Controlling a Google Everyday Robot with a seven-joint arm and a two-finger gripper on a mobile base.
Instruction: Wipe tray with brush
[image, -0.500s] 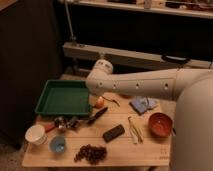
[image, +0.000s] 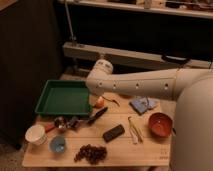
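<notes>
Brush (image: 97, 116): lying slantwise on the table (image: 150, 150), just off the green tray's (image: 62, 97) lower right corner. Gripper (image: 105, 99): we are finding it hanging released, grasping nothing, under the arm's end beside the tray's right rim, near the brush.

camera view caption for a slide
robot arm by the tray, gripper hidden under the arm, brush lying on the table
</notes>
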